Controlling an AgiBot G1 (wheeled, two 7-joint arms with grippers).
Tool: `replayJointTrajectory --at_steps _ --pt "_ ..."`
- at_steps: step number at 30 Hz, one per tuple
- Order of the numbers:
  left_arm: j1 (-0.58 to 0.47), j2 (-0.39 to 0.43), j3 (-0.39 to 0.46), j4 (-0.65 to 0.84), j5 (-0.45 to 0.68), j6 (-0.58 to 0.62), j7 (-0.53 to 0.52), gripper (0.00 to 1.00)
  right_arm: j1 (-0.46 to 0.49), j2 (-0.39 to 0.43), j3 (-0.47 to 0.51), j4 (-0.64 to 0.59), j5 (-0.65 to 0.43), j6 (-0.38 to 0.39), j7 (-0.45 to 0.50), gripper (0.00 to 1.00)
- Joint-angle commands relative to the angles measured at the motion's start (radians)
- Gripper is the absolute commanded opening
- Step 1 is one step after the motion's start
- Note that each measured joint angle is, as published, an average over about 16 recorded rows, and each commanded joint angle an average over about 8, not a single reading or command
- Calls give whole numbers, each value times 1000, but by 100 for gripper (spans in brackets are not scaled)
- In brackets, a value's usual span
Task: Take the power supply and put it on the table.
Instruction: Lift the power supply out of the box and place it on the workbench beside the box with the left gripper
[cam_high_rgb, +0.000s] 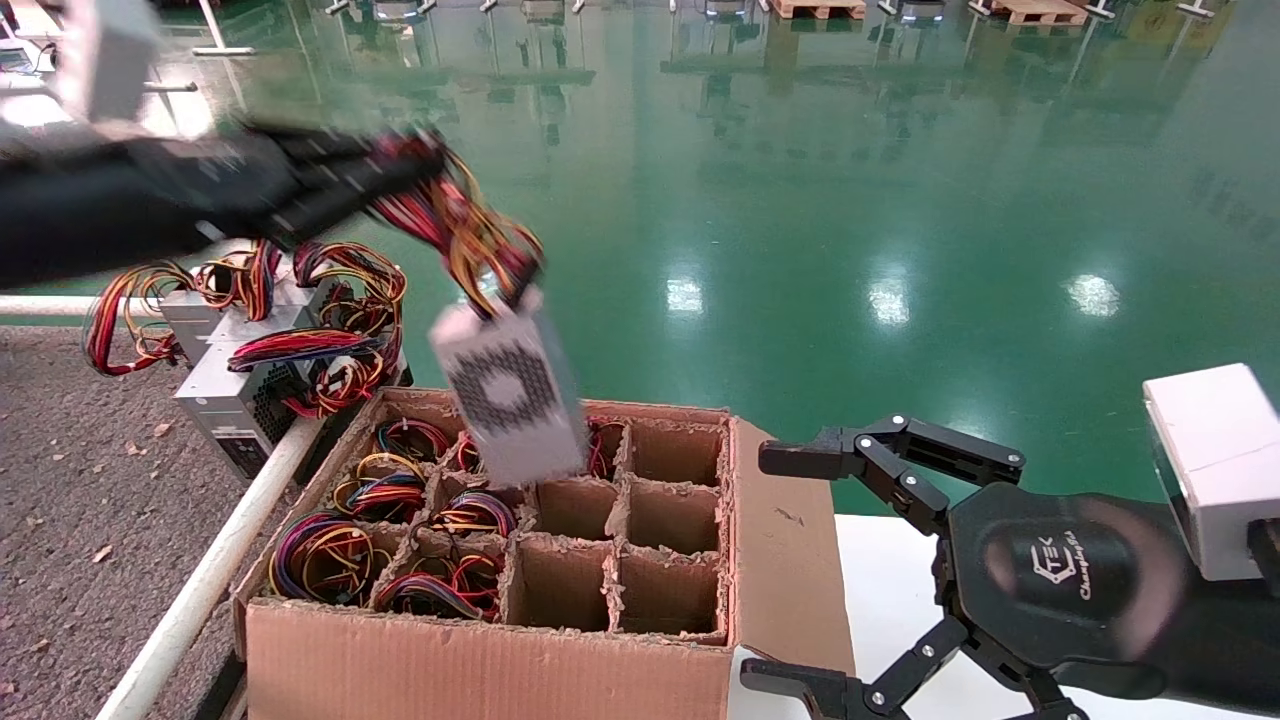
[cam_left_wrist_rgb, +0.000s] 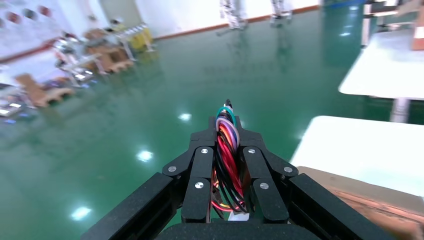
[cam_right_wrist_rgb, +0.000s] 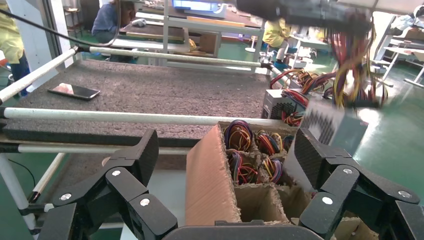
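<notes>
The power supply (cam_high_rgb: 510, 395), a grey box with a honeycomb vent facing me, hangs tilted over the back cells of the cardboard box, its lower end at cell-top level. My left gripper (cam_high_rgb: 400, 165) is shut on its bundle of red, yellow and black wires (cam_high_rgb: 470, 235), above and to the left of the unit. The left wrist view shows these wires (cam_left_wrist_rgb: 227, 155) clamped in the left gripper (cam_left_wrist_rgb: 227, 127). The power supply (cam_right_wrist_rgb: 327, 125) also hangs in the right wrist view. The speckled table (cam_high_rgb: 80, 480) lies to the left. My right gripper (cam_high_rgb: 770, 570) stands open beside the box's right flap.
The divided cardboard box (cam_high_rgb: 480, 650) holds several wire coils in its left cells. Two similar grey units (cam_high_rgb: 240, 390) with looped wires sit on the table's corner behind the white rail (cam_high_rgb: 210, 575). A phone (cam_right_wrist_rgb: 74, 91) lies on the table (cam_right_wrist_rgb: 150, 90). A white surface (cam_high_rgb: 890, 600) lies under the right arm.
</notes>
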Motion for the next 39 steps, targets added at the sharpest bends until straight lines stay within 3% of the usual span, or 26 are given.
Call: replayJointTrajectory --at_steps 1,21,39 --pt "-26 -29 -2 -11 -3 -2 -13 0 0 0 0 0 0 0 0 100" --pt "-337 -360 58 -6 115 -110 -35 0 0 0 0 0 1 1 0 100" --pt "-326 -343 58 -5 114 -106 -34 0 0 0 -1 0 1 1 0 100"
